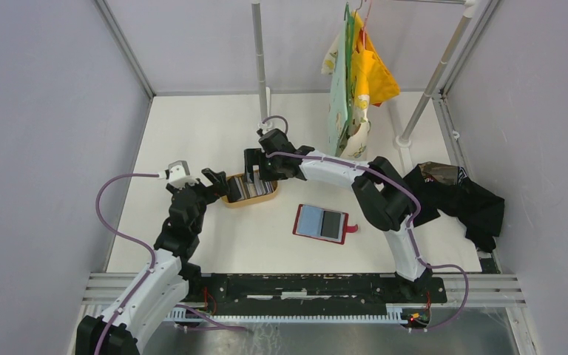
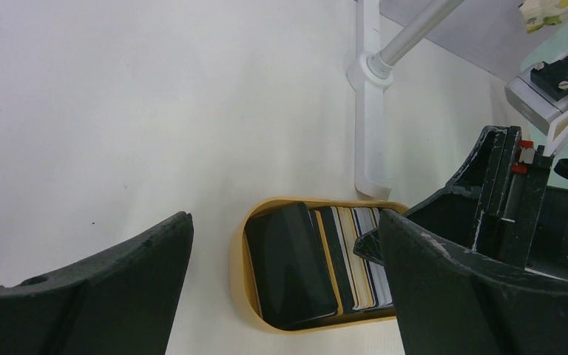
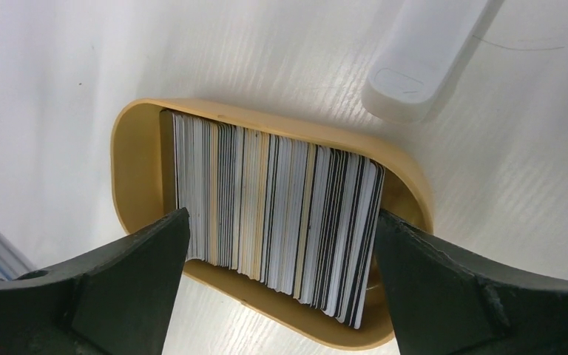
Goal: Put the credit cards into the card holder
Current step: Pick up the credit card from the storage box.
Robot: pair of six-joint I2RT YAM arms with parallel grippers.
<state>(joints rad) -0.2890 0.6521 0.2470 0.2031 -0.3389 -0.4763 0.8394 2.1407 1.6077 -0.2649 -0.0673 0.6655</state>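
The right arm point(image 1: 340, 171) stretches leftward, elbow bent, with the right tool point(image 1: 259, 166) pointing down, jaws wide apart. The left arm point(image 1: 181, 222) bends forward. The left tool point(image 1: 213, 180), jaws likewise wide, sits near the right one.

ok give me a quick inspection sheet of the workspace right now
surface: white table, no spills seen
job's things: credit cards stacked on edge in tan tray; red card holder lying open, right of tray
clutter: black cloth at right edge; coloured cloths hanging at back
grippers: left gripper open at tray's left end; right gripper open over cards
cables: purple cable looping by each arm
surroundings: grey walls, metal poles
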